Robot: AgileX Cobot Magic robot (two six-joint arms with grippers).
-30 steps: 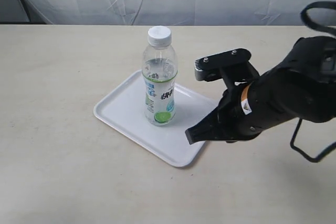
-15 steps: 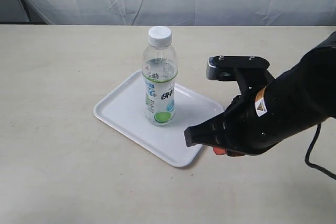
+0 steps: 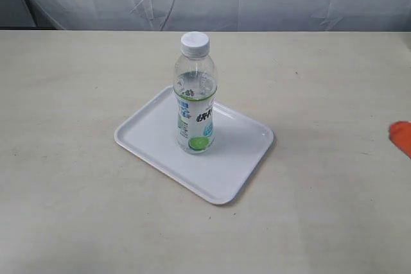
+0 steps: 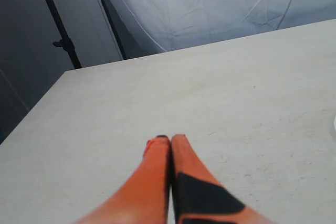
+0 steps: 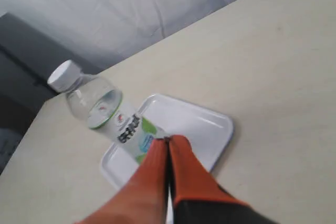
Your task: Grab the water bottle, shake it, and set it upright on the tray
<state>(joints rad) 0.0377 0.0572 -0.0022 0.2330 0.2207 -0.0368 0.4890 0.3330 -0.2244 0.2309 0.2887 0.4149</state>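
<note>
**Right end effector (image 5: pixel 167 139) clear of the water bottle (image 3: pixel 196 104), which stands on the tray (image 3: pixel 241 152)**

Exterior view: the water bottle stands upright just left of frame centre, white cap (image 3: pixel 194 43) uppermost. Its base rests flat on the tray floor, inside the low rim. The tray lies slantwise on the pale surface (image 3: pixel 77 94) near the middle of the frame. Nothing touches the bottle.

The right end effector appears only as an orange tip at the right edge of the frame, well apart from the tray. Its wrist view shows two orange fingers pressed together with nothing between them: clenched and empty. The left end effector (image 4: pixel 170 137) is absent from the exterior view. Its own camera shows it likewise clenched on nothing, above bare surface with a dark stand and pale cloth behind.

Interpretation: the bottle's pose matches the end state the task names, so the placing step appears complete. Whether the shake was done cannot be read from these views. The bottle probably holds its pose because its flat base bears fully on the tray floor, and the raised rim would check any slide. With both end effectors apart from it, nothing is positioned to tip it. Its slant in the right wrist view is most likely camera tilt.
</note>
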